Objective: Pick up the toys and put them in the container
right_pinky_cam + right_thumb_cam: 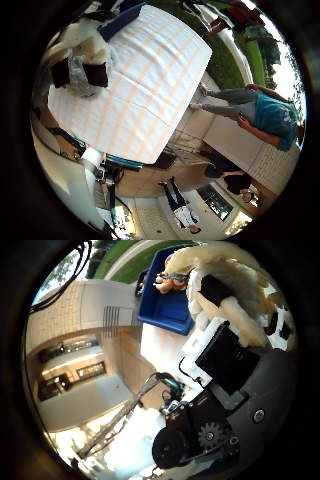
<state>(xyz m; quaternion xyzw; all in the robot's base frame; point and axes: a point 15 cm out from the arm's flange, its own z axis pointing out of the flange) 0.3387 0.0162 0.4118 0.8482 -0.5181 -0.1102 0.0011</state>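
1. Robot hand fills much of the thumb-side view; its gloved fingers are pale cream with black patches.
2. Blue container sits just beyond the fingers, on the table's white cloth, near the cloth's edge.
3. Small brown toy lies inside the container.
4. Table, seen from the little-finger side, is covered in a white striped cloth and lies well away from the palm.
5. Fingertips show against the cloth's edge.
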